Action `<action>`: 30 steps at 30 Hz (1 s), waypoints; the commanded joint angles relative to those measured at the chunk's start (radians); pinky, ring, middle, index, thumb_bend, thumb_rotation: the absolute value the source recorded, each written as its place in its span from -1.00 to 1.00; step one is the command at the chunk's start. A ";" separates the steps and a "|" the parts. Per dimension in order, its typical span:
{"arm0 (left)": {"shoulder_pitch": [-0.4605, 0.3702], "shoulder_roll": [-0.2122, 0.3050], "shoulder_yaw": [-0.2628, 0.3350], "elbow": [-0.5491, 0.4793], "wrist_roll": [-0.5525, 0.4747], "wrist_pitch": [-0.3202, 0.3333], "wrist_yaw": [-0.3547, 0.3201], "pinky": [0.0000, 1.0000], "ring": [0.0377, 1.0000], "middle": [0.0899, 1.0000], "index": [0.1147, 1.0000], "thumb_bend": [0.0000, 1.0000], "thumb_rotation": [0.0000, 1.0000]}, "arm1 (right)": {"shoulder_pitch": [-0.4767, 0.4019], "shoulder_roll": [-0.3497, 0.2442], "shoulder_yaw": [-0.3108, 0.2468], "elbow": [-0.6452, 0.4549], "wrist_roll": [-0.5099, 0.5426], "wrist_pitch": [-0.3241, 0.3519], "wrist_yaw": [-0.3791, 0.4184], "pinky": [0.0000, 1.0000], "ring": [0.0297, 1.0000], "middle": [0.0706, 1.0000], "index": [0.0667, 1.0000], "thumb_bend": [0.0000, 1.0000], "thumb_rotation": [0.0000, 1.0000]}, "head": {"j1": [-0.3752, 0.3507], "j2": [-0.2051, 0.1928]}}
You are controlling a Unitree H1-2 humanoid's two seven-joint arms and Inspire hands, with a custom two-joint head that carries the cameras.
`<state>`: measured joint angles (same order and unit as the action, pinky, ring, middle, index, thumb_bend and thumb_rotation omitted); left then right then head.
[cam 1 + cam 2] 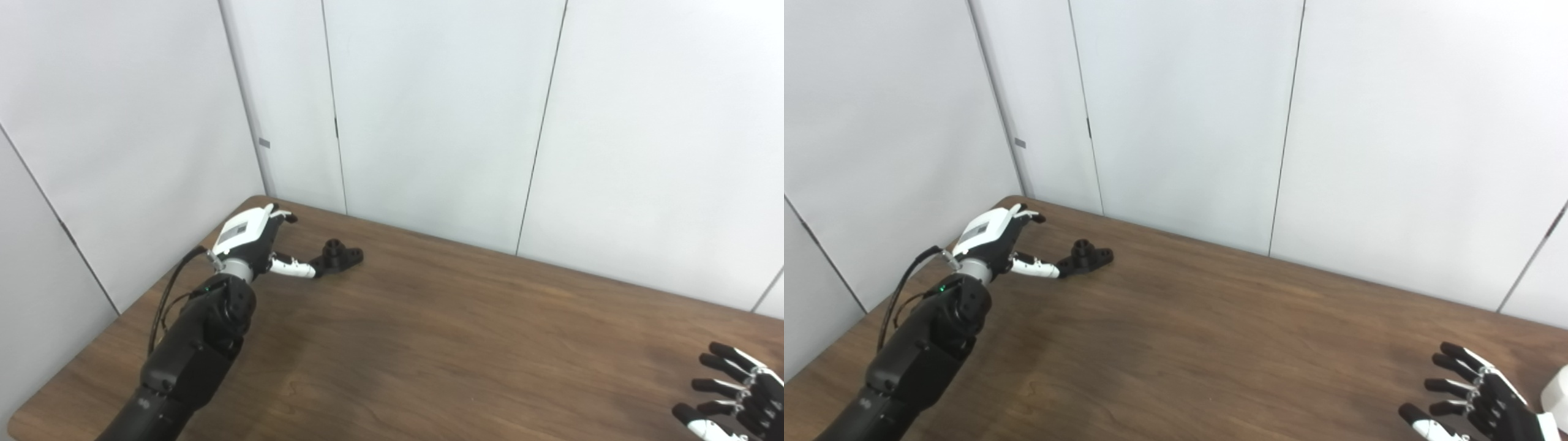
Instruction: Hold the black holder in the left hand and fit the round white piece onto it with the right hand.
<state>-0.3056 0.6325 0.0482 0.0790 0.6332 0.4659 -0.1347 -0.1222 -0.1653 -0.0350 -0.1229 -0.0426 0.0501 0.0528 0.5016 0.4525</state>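
The black holder lies on the brown table near its far left corner. My left hand is just to its left, fingers apart, with the thumb tip touching or nearly touching the holder's near end; nothing is grasped. My right hand hovers at the bottom right with its fingers spread and nothing in it. A white object shows at the right edge beside that hand, cut off by the frame; it may be the round white piece.
White wall panels stand close behind the table's far edge and along its left side. The table's left edge runs beside my left arm.
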 commanded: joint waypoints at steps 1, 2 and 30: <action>-0.040 0.022 0.003 0.000 0.031 0.002 0.022 1.00 1.00 1.00 0.68 1.00 -0.37 | -0.023 -0.002 -0.007 -0.046 0.016 -0.005 0.004 -0.01 0.26 0.47 0.50 0.18 -0.79 | 0.001 0.002; -0.041 0.020 -0.001 0.010 0.033 0.001 0.031 1.00 1.00 1.00 0.69 1.00 -0.36 | -0.023 -0.003 -0.007 -0.049 0.015 -0.003 0.004 -0.01 0.27 0.48 0.50 0.18 -0.80 | 0.001 0.002; -0.053 -0.048 -0.018 0.168 -0.032 -0.076 0.206 0.87 1.00 1.00 0.59 0.82 -0.45 | 0.004 -0.012 -0.012 -0.127 0.017 0.059 0.025 0.03 0.30 0.53 0.54 0.17 -1.00 | -0.016 0.025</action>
<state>-0.3143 0.5584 0.0253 0.2519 0.5915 0.4096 0.0387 -0.1005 -0.1665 -0.0399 -0.2097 -0.0292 0.1164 0.0778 0.4863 0.4771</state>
